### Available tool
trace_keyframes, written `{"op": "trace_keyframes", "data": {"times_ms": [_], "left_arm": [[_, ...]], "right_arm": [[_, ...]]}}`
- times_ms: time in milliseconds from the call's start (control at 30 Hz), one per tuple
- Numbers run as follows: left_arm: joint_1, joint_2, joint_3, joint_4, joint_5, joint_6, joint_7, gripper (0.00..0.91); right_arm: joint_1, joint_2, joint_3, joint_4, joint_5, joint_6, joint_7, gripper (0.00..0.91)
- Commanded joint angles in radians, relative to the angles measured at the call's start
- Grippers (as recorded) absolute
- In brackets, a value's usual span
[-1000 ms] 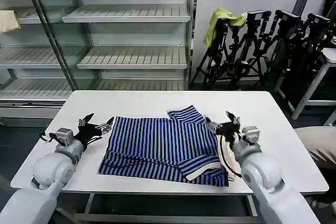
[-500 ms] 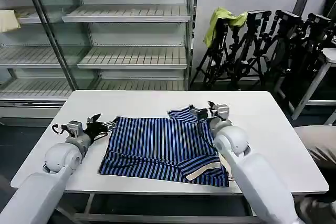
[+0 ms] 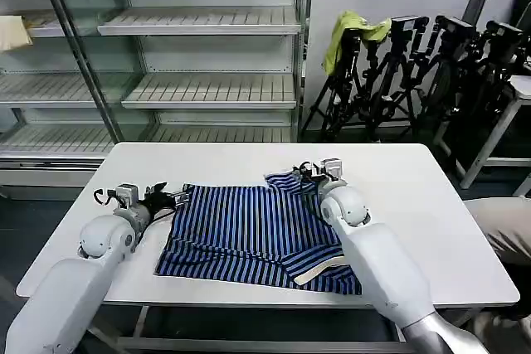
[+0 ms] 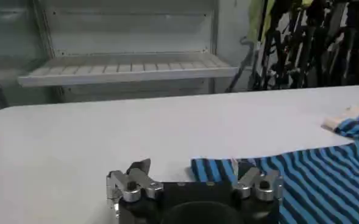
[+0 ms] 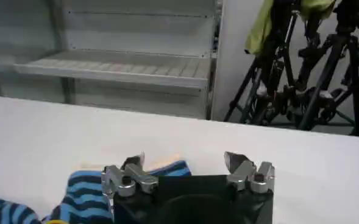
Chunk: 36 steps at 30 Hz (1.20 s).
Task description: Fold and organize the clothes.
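One white table [image 3: 431,205], one striped shirt [image 3: 249,234] lying partly folded at its middle, right side hidden under the right arm, left end effector [image 3: 170,198] spread at the shirt's left corner, right end effector [image 3: 309,172] spread over the far sleeve

White tabletop [image 3: 249,159], rounded corners. One item lying on it: striped shirt [image 3: 249,234], blue and black, partly folded, spread across the middle toward the near edge. A cream cuff shows at its near right.

White table [image 3: 431,205], empty metal shelving [image 3: 207,89] behind it, yellow-green cloth [image 3: 353,31] draped over black tripods [image 3: 415,72]
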Motion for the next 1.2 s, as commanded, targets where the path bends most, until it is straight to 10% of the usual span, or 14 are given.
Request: {"op": "trace_keyframes", "data": {"times_ms": [33, 967, 1000, 1033, 1067, 1133, 1200], "left_arm": [[-0.035, 0.000, 0.014, 0.052, 0.010, 0.004, 0.014, 0.907], [-0.065, -0.013, 0.031, 0.116, 0.041, 0.007, 0.031, 0.907], [-0.068, -0.014, 0.031, 0.118, 0.042, 0.008, 0.032, 0.907], [-0.070, -0.014, 0.031, 0.119, 0.042, 0.008, 0.032, 0.907], [-0.070, -0.014, 0.030, 0.118, 0.044, 0.012, 0.032, 0.423], [-0.068, -0.014, 0.030, 0.113, 0.051, 0.015, 0.034, 0.020], [-0.065, -0.013, 0.031, 0.108, 0.061, 0.016, 0.037, 0.010]], "right_arm": [[0.024, 0.045, 0.002, -0.095, -0.016, 0.005, -0.007, 0.907], [0.049, 0.072, 0.028, -0.162, -0.009, 0.009, -0.018, 0.907], [0.049, 0.073, 0.029, -0.163, -0.009, 0.009, -0.018, 0.786], [0.049, 0.073, 0.030, -0.162, -0.008, 0.007, -0.018, 0.443], [0.049, 0.073, 0.030, -0.161, -0.008, 0.006, -0.016, 0.010], [0.048, 0.070, 0.030, -0.159, -0.006, 0.002, -0.015, 0.000], [0.047, 0.067, 0.032, -0.158, -0.002, 0.002, -0.017, 0.000]]}}
